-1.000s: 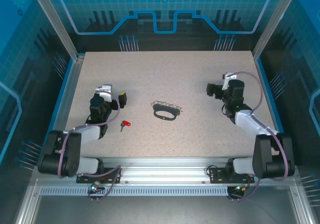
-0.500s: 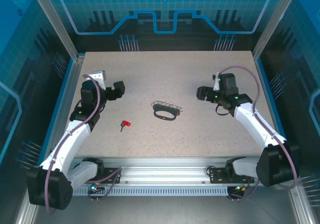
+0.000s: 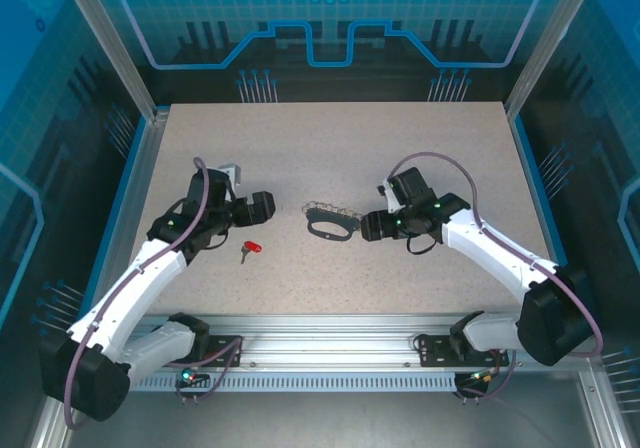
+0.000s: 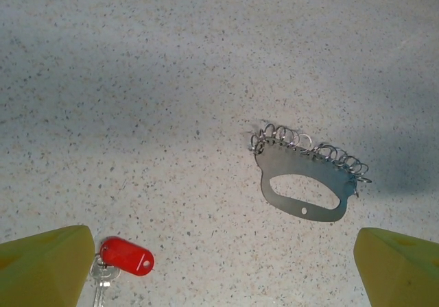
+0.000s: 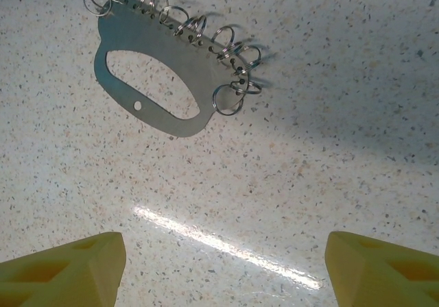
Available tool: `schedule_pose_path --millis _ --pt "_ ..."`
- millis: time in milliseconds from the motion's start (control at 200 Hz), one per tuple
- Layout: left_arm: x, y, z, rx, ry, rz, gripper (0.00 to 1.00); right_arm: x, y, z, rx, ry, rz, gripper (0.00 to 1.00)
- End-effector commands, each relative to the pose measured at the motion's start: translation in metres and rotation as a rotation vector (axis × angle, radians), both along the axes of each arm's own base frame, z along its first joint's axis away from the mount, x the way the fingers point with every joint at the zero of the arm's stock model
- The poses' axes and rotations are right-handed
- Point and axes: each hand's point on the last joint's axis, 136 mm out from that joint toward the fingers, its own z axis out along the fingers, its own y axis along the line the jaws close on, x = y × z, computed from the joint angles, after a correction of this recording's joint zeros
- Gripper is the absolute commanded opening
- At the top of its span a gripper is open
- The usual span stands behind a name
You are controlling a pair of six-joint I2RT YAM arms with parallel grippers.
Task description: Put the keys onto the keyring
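Observation:
The key, with a red plastic head (image 3: 251,249) and a short silver blade, lies flat on the speckled table. My left gripper (image 3: 260,208) hovers just beyond it, open and empty. In the left wrist view the key (image 4: 127,255) sits beside the left yellow finger (image 4: 44,266), and the keyring (image 4: 306,180) lies further off to the right. The keyring (image 3: 331,223) is a dark grey oval plate with small wire rings along its far edge. My right gripper (image 3: 370,226) is just to its right, open. In the right wrist view the keyring (image 5: 158,43) lies ahead of the spread gripper (image 5: 223,269).
The speckled table (image 3: 330,148) is walled by a blue rim and aluminium posts (image 3: 145,128). Both arm bases are bolted to the rail (image 3: 330,333) at the near edge. About a hand's width of bare table lies between key and keyring.
Both arms have swung inward from the sides. The left gripper came to the key, the right to the keyring's right end. Key and keyring have not moved.

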Motion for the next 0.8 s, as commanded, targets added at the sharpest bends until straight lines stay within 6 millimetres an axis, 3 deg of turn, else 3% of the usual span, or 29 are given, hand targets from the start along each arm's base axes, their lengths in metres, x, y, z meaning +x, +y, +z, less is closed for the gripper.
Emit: schedule_pose_path --millis 0,255,525,795 --pt "-0.008 0.007 -0.015 0.008 0.048 0.051 0.99 -0.004 0.006 -0.006 0.011 0.022 0.011 0.78" --pt "0.011 -0.007 -0.021 0.016 0.104 0.003 0.99 0.003 0.017 -0.025 0.022 0.074 0.019 0.75" --pt "0.026 -0.024 -0.022 -0.035 0.108 -0.046 0.99 0.012 0.023 -0.033 0.02 0.071 0.001 0.72" --pt "0.036 -0.032 -0.028 -0.087 0.115 -0.033 0.99 0.017 0.045 -0.05 -0.045 0.105 0.03 0.58"
